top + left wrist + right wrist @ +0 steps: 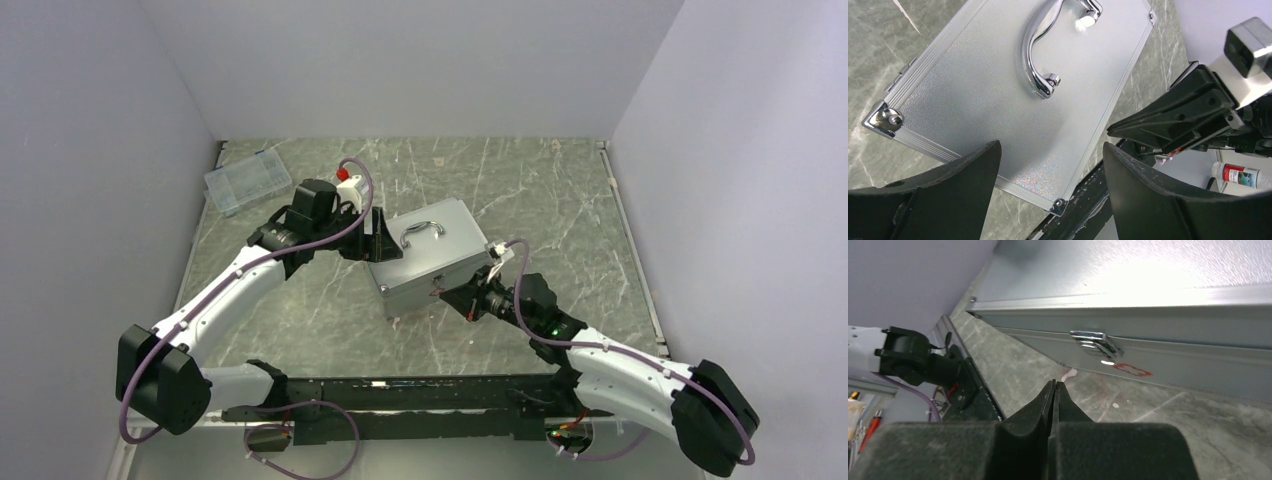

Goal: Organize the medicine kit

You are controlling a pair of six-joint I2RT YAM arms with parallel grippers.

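Observation:
The medicine kit [430, 255], a silver-grey metal case, stands shut in the middle of the table with its curved handle [422, 231] on top. In the left wrist view its lid [998, 100] and handle [1040, 55] fill the frame. My left gripper [381, 240] is open and empty, just above the lid's left end [1050, 152]. My right gripper [458, 296] is shut and empty, well above the table in front of the case. Its tip [1054, 386] points toward the front latch [1095, 344] and the red label [1133, 370], a short gap away.
A clear plastic compartment box [248, 180] lies at the far left corner. A black rail [430, 392] runs along the table's near edge. A small bottle with a red-white label [1240, 175] shows beyond the table edge in the left wrist view.

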